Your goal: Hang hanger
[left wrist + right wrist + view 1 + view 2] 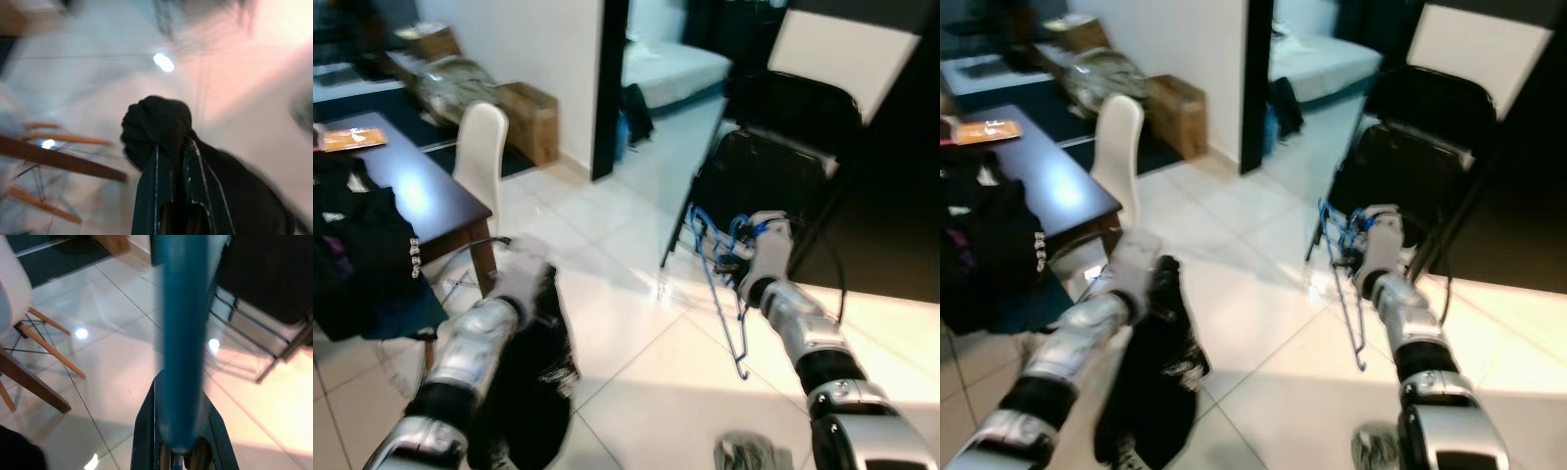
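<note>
A blue wire hanger point(722, 294) hangs down from my right gripper point(731, 251), which is shut on its upper part, out in front of a black folding chair point(773, 157). In the right wrist view the hanger's blue bar point(181, 333) runs up from between the shut fingers point(146, 440). My left gripper point(178, 164) is shut on a black garment point(533, 382) that droops toward the floor at lower left. The cloth bunches over the fingertips point(156, 122) and hides them in the head views.
A dark table point(421, 196) at left carries a pile of black clothes point(357, 255), with a white chair point(481, 147) beside it. A cardboard box point(533, 117) stands by the wall. A doorway opens onto a bed point(671, 64). White tile floor point(636, 323) lies between the arms.
</note>
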Controlling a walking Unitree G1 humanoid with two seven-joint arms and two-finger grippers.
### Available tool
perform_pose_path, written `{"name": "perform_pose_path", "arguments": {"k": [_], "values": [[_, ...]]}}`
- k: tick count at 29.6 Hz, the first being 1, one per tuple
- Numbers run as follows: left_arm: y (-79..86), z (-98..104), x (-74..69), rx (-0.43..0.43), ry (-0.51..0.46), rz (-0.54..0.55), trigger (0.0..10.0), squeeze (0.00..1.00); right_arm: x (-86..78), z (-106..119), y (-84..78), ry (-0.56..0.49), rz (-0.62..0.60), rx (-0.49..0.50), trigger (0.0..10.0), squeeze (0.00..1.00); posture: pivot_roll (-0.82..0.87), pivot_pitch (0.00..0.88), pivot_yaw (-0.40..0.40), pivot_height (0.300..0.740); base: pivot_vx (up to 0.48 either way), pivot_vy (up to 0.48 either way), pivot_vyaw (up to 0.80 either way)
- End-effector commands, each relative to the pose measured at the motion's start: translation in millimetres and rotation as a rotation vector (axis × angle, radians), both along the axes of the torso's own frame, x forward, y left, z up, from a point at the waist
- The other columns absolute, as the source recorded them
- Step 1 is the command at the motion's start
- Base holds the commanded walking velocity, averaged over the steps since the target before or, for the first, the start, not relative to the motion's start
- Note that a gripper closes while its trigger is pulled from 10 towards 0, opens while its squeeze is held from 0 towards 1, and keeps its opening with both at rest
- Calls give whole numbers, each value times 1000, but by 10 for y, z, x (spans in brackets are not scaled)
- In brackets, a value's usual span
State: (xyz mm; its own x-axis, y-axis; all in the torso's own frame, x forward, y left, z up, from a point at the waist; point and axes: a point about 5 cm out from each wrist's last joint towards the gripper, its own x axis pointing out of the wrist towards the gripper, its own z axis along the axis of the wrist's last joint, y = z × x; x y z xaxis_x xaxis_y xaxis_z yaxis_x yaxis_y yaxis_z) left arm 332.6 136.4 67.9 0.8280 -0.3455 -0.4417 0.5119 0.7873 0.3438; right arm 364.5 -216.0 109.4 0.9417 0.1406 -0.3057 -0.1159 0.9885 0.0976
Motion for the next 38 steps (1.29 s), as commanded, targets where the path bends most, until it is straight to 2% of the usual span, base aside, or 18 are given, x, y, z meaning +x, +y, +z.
{"name": "perform_pose_path", "arguments": {"k": [1,2,4,8,17,18,19,20,22,23,25,26,27,28,30,32,36,38], "values": [[-157,-209,-94,224,53,-208,10000,0,48,57,15,4,11,13,10000,0,-53,0,-64,740,0,0,0],[-232,-356,-194,306,122,-325,10000,0,53,53,24,10,25,-10,10000,0,-60,0,-62,740,0,0,0],[-275,-452,-257,340,178,-407,10000,0,57,46,24,14,40,-42,10000,0,-62,0,-63,740,0,0,0],[-236,-412,-204,290,177,-356,10000,0,59,51,12,10,34,-30,10000,0,-62,0,-68,740,0,0,0],[-252,-388,-154,293,153,-350,10000,0,78,61,32,16,57,-42,10000,0,-51,0,-93,740,0,0,-89],[-212,-328,-94,314,95,-310,10000,0,74,56,24,18,59,-38,10000,0,-52,0,-89,740,0,0,-800],[-212,-328,-94,314,95,-310,10000,0,74,56,24,18,59,-38,10000,0,-52,0,-89,740,0,0,-800],[-141,-212,-11,314,12,-232,10000,0,66,49,8,19,59,-32,10000,0,-56,0,-88,740,0,0,0],[20,174,120,133,-191,32,10000,0,44,43,-33,17,54,-15,10000,0,-55,0,-88,740,0,0,0],[78,345,119,-43,-243,164,10000,0,39,48,-49,13,52,-3,10000,0,-48,0,-92,740,0,0,0],[78,345,119,-43,-243,164,10000,0,39,48,-49,13,52,-3,10000,0,-48,0,-92,740,0,0,0],[147,466,71,-187,-272,259,10000,0,37,53,-59,10,48,10,10000,0,-46,0,-93,740,0,0,0],[261,575,-45,-224,-323,334,10000,0,41,60,-57,8,51,15,10000,0,-25,5,-98,740,0,0,-800],[261,575,-45,-224,-323,334,10000,0,41,60,-57,8,51,15,10000,0,-25,5,-98,740,0,0,-800],[609,643,-414,-254,-391,512,10000,0,56,69,-19,6,68,7,10000,0,-1,11,-102,740,0,0,-800],[820,562,-678,-306,-395,633,10000,0,66,73,17,4,83,-4,10000,0,23,15,-105,740,0,0,-800],[808,557,-796,-362,-422,650,10000,0,71,77,35,1,88,-5,10000,0,17,19,-101,740,0,0,-800],[660,570,-914,-371,-398,615,10000,0,31,54,48,3,116,-24,10000,0,11,16,-96,740,0,0,-800]]}}
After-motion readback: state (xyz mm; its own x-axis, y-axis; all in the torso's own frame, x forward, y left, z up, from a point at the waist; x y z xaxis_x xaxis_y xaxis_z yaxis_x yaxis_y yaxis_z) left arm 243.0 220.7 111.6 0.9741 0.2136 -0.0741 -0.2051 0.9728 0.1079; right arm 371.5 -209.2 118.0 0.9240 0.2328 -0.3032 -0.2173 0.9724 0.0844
